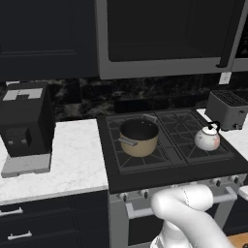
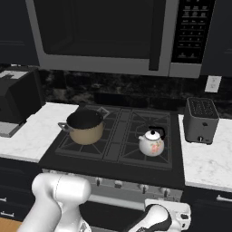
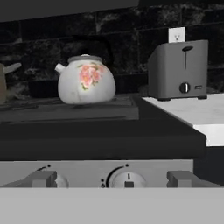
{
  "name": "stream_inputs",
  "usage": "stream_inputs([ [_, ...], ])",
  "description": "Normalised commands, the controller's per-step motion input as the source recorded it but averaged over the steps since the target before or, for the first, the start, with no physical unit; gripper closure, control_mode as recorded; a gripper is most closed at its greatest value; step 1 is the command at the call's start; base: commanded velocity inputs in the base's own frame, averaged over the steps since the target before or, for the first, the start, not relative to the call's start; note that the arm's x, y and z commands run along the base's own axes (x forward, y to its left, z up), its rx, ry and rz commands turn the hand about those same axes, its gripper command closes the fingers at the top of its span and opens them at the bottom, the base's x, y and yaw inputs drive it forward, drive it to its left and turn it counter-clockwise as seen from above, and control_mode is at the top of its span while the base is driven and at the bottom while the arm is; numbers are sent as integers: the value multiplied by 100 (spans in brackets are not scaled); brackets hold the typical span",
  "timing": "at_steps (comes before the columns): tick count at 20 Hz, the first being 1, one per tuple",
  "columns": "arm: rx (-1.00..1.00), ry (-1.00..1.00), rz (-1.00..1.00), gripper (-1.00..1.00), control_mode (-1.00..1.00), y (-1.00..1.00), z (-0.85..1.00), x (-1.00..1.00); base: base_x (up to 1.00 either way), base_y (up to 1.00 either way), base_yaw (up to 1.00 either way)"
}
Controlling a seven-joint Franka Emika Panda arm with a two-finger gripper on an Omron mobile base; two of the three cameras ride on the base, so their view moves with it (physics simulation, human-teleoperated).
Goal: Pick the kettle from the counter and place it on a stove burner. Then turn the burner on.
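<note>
Hand view, upper left: the round, glossy floral kettle (image 3: 86,79) sits on the black grate (image 3: 65,103); my tool's grip I cannot tell.

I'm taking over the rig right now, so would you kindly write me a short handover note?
Gripper: low in front of the stove, hand view facing the knobs; open or shut cannot be told.
Kettle: upright on the front right burner, released.
Pot: on the front left burner.
Toaster: on the counter right of the stove.
Done: kettle moved from counter to burner.
Left: turn that burner's knob; no flame is visible yet.
</note>
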Motion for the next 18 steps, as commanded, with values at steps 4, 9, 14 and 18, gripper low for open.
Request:
stream_inputs([
  [4, 0, 0, 4, -100, -100, 5, -49, 12, 0, 0, 0],
  [9, 0, -4, 3, -100, -100, -5, -12, 24, 0, 0, 0],
  [14, 0, -2, 1, -100, -100, -2, -1, 28, 0, 0, 0],
  [18, 0, -1, 0, -100, -100, -1, -16, 27, 0, 0, 0],
])
